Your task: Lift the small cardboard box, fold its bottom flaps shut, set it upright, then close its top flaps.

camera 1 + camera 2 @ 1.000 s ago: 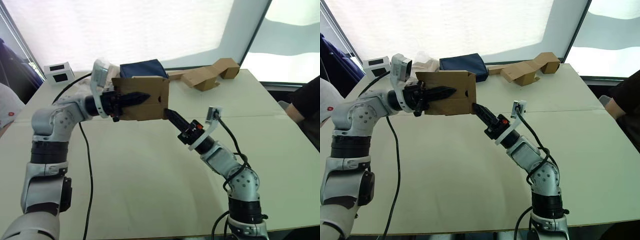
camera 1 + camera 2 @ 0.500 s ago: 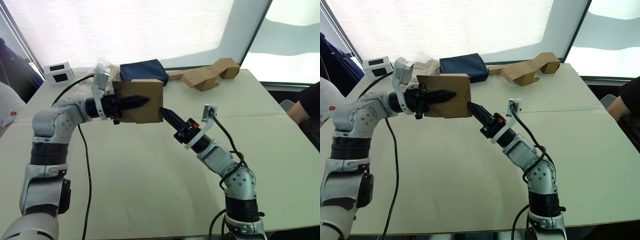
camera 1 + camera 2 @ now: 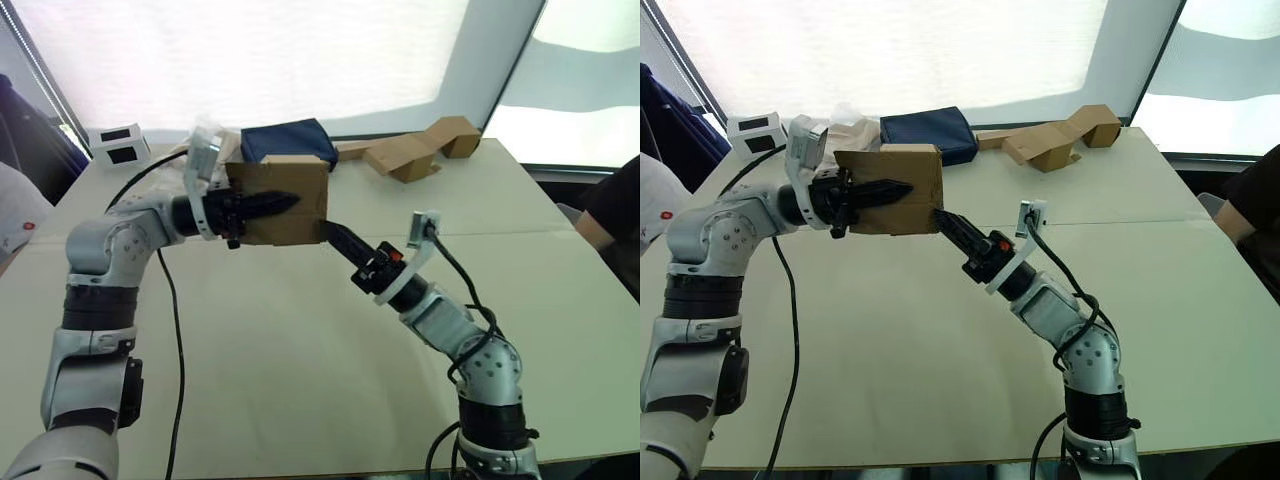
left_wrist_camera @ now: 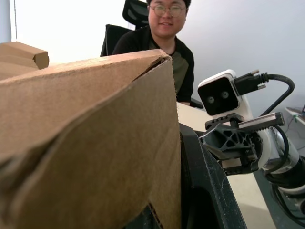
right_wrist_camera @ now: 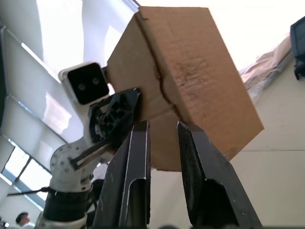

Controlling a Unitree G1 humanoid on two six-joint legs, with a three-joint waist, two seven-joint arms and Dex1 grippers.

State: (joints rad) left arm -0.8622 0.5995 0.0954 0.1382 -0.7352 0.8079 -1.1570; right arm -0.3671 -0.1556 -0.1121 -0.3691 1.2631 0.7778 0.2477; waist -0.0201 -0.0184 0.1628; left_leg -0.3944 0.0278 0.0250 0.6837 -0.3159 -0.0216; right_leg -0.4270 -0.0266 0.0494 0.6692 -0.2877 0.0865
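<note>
Head views: the small cardboard box (image 3: 278, 203) was held aloft, pinched by the left gripper (image 3: 270, 202). The right gripper (image 3: 333, 235), withdrawn slightly since before, touched its lower corner.

Right wrist view: fingers (image 5: 138, 157) narrowly parted, empty; bottom flaps (image 5: 157, 143) judged nearly shut.

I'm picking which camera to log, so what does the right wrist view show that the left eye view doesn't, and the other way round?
The right wrist view shows the underside of the small cardboard box from below, with a seam between its bottom flaps, and the narrow gap between the right gripper fingers. The left eye view shows the table, a navy pouch, bent cardboard pieces and a white box with black panels behind. Both show the box held off the table by the left gripper, with the right gripper at its lower edge.
</note>
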